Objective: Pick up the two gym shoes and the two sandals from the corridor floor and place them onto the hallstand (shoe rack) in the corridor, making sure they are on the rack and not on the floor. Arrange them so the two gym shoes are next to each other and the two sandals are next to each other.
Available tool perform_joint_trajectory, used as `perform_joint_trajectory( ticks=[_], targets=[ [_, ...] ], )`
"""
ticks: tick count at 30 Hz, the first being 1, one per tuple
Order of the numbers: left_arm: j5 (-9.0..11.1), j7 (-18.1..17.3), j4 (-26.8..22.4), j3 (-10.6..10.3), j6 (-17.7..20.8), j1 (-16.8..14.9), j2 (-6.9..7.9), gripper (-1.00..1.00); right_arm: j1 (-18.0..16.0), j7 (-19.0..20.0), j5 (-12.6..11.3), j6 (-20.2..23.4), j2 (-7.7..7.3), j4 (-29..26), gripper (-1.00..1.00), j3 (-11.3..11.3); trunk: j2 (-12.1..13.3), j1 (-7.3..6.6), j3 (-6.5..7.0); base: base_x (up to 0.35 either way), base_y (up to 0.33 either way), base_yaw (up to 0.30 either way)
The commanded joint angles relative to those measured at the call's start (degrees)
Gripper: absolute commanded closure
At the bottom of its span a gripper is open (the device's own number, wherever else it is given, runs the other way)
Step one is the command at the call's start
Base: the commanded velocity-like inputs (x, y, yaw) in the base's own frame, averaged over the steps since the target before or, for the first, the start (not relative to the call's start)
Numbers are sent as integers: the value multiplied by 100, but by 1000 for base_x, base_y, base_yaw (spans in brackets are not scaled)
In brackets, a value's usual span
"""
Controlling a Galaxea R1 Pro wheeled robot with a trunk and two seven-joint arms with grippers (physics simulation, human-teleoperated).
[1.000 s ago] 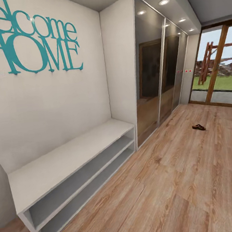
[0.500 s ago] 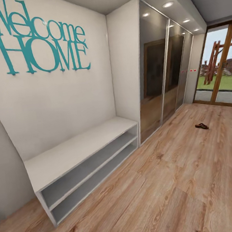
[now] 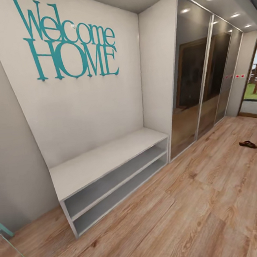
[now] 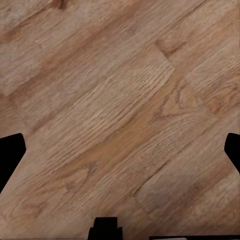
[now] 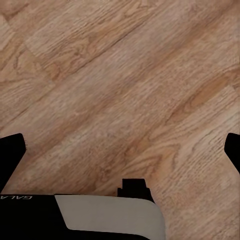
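Dark brown sandal (image 3: pixel 247 144), flat on wood floor (image 3: pixel 201 216)

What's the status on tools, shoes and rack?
Both tools open, empty, over bare floor. One sandal on floor, far right. Rack holds no shoes. Path looks unobstructed.

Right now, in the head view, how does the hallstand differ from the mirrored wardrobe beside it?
The hallstand is low and matte pale grey-white; the mirrored wardrobe rises to the ceiling and has dark, glossy doors that reflect the room. The hallstand is open at the front, with two shelf slots, while the wardrobe is shut by its panels. Both stand on the wood floor along the same wall side.
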Motion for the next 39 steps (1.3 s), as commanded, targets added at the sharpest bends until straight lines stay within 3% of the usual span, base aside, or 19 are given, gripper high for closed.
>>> perform_joint_trajectory(
  ticks=[1,39],
  targets=[
    [2,-7,7,-3,-19,-5,0,-100,-2,7,-3,-19,-1,2,-100,-2,-3,0,-8,0,0,277],
    [0,-7,7,20,-23,-5,0,-100,-2,9,6,-35,-1,2,-100,27,-3,0,-227,0,0,232]
  ],
)
